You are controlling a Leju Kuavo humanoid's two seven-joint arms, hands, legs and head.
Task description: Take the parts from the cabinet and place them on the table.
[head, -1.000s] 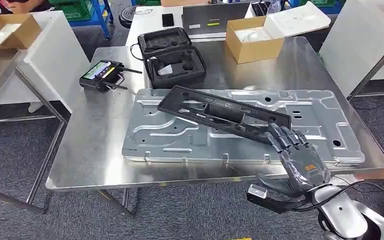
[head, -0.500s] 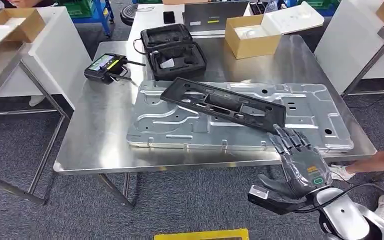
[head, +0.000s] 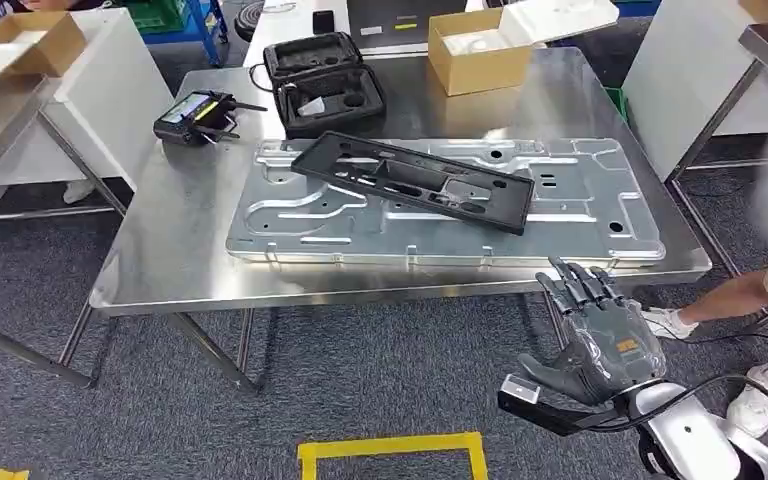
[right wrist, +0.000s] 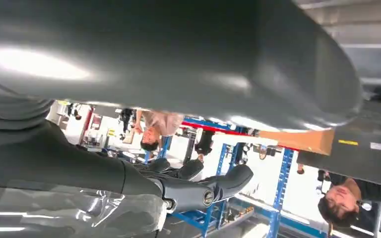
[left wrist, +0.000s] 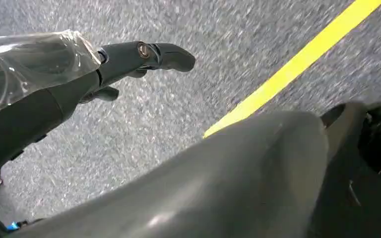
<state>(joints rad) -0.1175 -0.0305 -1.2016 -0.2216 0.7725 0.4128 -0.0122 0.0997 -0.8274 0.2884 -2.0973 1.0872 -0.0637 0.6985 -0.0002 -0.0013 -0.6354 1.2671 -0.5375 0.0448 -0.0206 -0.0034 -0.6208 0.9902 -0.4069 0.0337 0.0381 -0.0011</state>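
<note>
The parts were already on the bench [head: 160,270], and the risk lay in the right hand [head: 597,335] that hung just off its near edge. That hand was released, fingers spread and holding nothing, palm raised toward the bench rim. The left hand [left wrist: 129,57] hung over grey carpet [left wrist: 188,114] near a yellow floor line [left wrist: 287,74], fingers loosely extended and empty.

Just beyond the right fingertips lay the large metal panel [head: 360,215], flat near the front of the bench, with the black plastic frame [head: 415,180] resting loose and askew on top of it. A forward swing of the arm could have clipped the panel's edge and slid the frame off. A person's leg [head: 730,300] stood close to the right arm, so a sideways move risked contact there.
</note>
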